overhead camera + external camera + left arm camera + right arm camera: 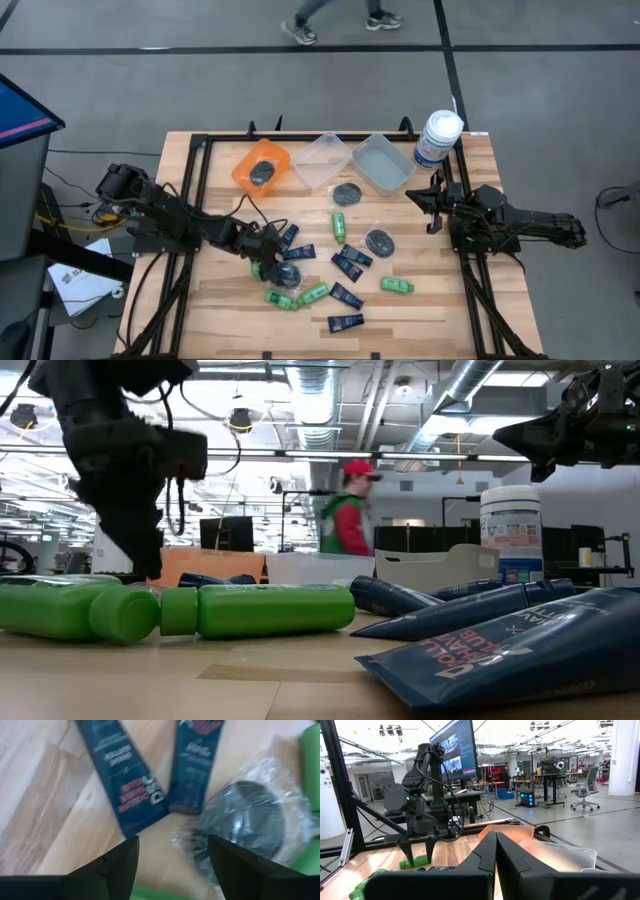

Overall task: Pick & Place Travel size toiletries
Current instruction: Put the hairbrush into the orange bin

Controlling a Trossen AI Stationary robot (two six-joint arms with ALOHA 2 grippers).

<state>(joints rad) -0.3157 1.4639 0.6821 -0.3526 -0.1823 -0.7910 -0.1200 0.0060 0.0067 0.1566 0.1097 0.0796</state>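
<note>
Travel size toiletries lie scattered on the wooden table (440, 300): green mini bottles (339, 224), navy flat tubes (346, 294) and dark round tins (379, 241). My left gripper (266, 262) stands open, pointing steeply down just above the left part of the heap. In its wrist view its fingers (120, 865) frame bare table, with two navy tubes (127, 775) and a film-wrapped tin (250, 822) just beyond. A green bottle (415, 863) lies at its fingertips. My right gripper (435, 205) is shut and parked at the table's right side, above the table.
At the table's far side stand an orange bin (240, 172) holding one tin, two clear bins (322, 160) (383, 162) and a large white jar (437, 137). A black frame rims the table. A person (345, 510) is in the room behind.
</note>
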